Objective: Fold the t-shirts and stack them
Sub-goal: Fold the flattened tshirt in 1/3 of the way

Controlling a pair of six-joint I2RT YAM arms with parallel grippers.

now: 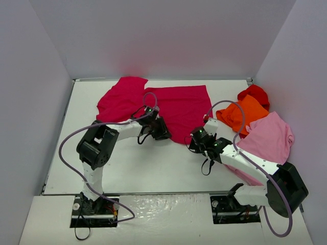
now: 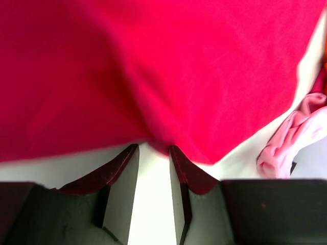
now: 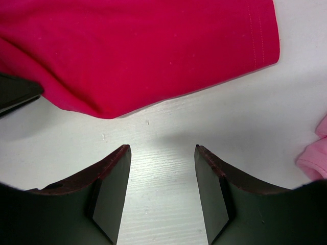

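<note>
The large crimson-magenta t-shirt (image 1: 158,104) lies spread flat at the back middle of the table. My left gripper (image 1: 162,130) is at its near edge. In the left wrist view the jaws (image 2: 153,148) stand apart, with the shirt's hem (image 2: 168,138) right at the fingertips and white table showing between them. My right gripper (image 1: 196,139) is open and empty, low over the table just short of the shirt's near right corner (image 3: 107,109). The orange shirt (image 1: 245,113), the red shirt (image 1: 255,93) and the light pink shirt (image 1: 271,137) lie heaped at the right.
White walls enclose the table on the left, back and right. The pink shirt also shows in the left wrist view (image 2: 286,148) and at the right wrist view's edge (image 3: 314,155). The left gripper's dark body (image 3: 15,94) shows at the left of the right wrist view.
</note>
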